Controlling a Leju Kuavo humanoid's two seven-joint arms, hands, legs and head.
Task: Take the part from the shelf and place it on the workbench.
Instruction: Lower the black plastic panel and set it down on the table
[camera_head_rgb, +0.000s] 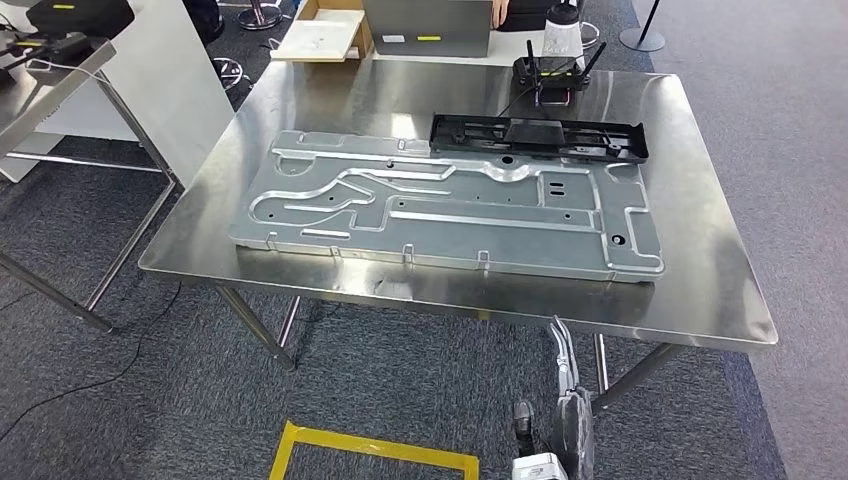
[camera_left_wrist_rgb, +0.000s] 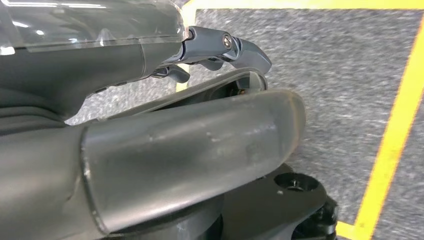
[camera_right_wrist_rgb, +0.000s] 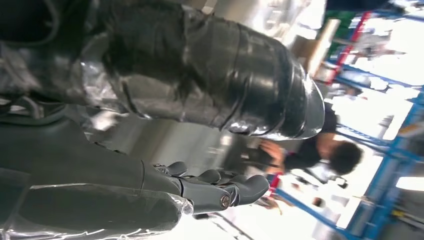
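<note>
Blurred person behind right hand

A silver-grey stamped panel is shining on the brushed steel counter; a black plastic part is sitting at its far edge. Yellow tape is framing speckled grey carpet.

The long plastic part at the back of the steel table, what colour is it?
Black. The plastic part shows best in the head view, beyond the silver metal panel.

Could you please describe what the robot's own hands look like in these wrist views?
The left hand has a thick, smooth grey thumb, dark metallic fingers with a visible screw, and a clear plastic cover behind them. The right hand shows dark grey fingers, a glossy dark thumb wrapped in crinkled clear film, and a grey cover.
</note>
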